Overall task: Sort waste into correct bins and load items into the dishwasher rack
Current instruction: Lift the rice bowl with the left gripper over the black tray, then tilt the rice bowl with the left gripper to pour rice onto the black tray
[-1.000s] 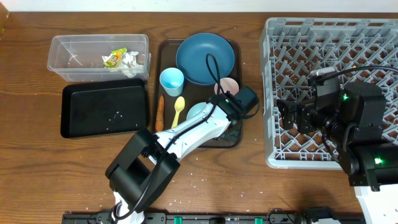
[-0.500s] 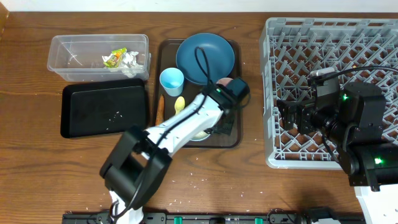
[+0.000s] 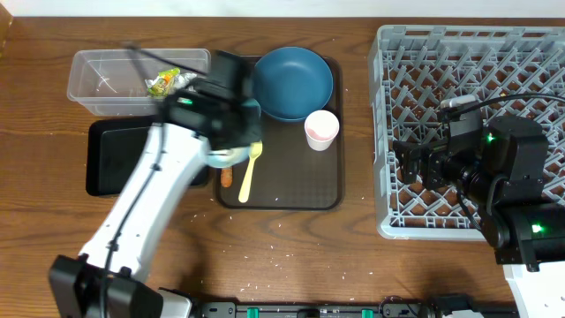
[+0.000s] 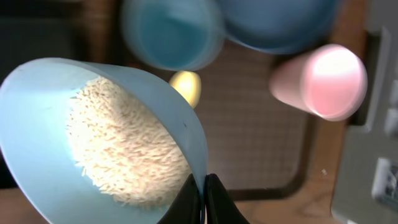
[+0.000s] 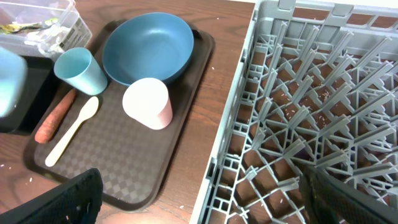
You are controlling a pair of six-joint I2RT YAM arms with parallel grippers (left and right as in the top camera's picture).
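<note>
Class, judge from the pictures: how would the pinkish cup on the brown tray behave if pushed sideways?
The pinkish cup looks like thin plastic, so probably light. It stands taller than wide on the textured brown tray, so a high push may tip it rather than slide it. Tipped, its round tapered wall would likely roll in a curve.

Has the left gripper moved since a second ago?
Yes. The left gripper swung left across the brown serving tray, away from the pink cup toward the black tray, jaws shut on the rice bowl.
</note>
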